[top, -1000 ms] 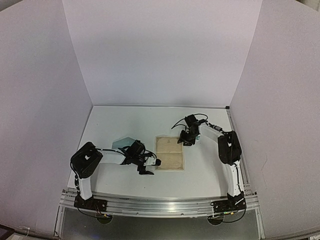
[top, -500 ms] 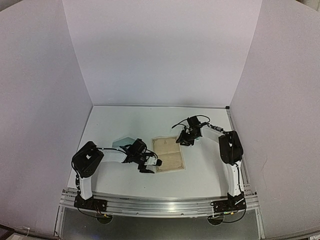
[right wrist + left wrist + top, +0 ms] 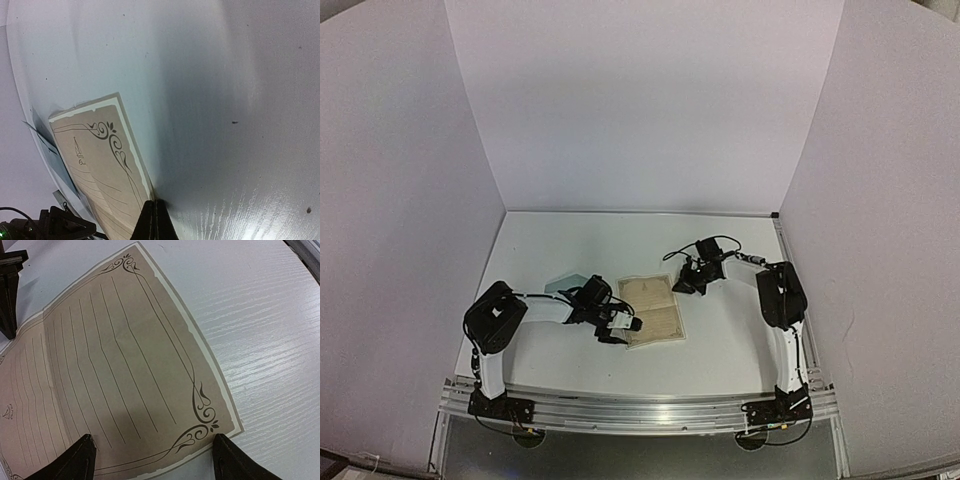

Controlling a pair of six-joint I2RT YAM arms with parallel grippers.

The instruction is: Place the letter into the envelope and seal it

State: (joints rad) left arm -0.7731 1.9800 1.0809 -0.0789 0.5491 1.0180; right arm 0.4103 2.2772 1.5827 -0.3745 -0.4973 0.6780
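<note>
Letter [image 3: 653, 308], a flat cream-tan paper sheet with an ornate dark border, lies on the white counter [image 3: 580, 240] near the pale teal paper envelope [image 3: 565, 284]. My right gripper [image 3: 155, 206] is pinched together at its right edge, probably to lift it. My left gripper [image 3: 153, 442] hovers with jaws apart over the near corner.

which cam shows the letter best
Left wrist: the letter nearly fills the frame, ruled lines and ornate border sharp. Top external shows the whole letter but small; right wrist catches only one corner.

Cream-tan letter [image 3: 125, 365] with dark ornate border; pale teal envelope [image 3: 565, 284].
</note>
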